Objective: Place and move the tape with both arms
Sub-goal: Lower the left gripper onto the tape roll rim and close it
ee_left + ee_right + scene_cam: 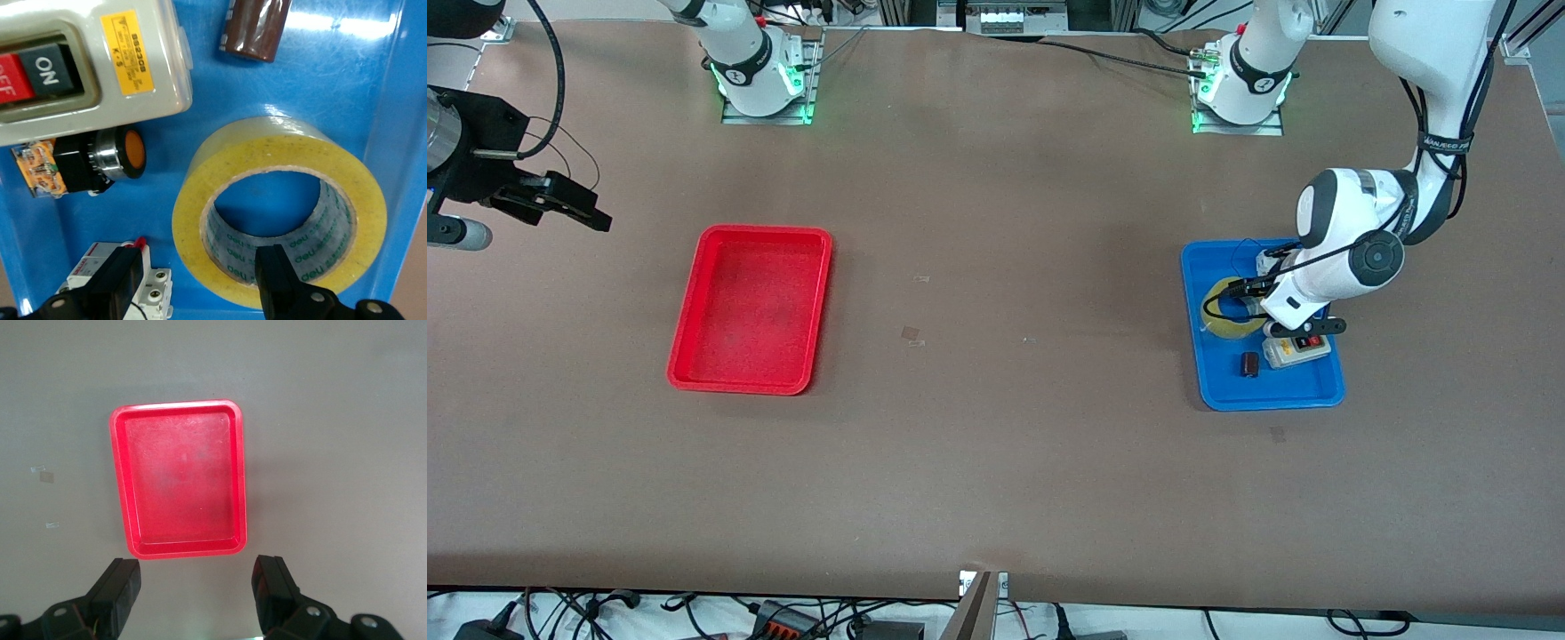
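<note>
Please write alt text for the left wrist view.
The open left gripper straddles the wall of the yellow tape, one finger in its hole, in the blue tray. Beside it lie a switch box and small parts.

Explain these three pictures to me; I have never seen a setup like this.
Two white robot arms stand at a brown table. One picture looks down from a high camera facing them; the other two come from cameras on the arms' wrists. The left gripper is down in the blue tray, fingers open, one finger over the hole of the yellow tape roll and the other outside it. It has not gripped yet. A grey switch box and small parts share that tray. The right gripper waits, open and holding nothing, high over the table near the red tray.
</note>
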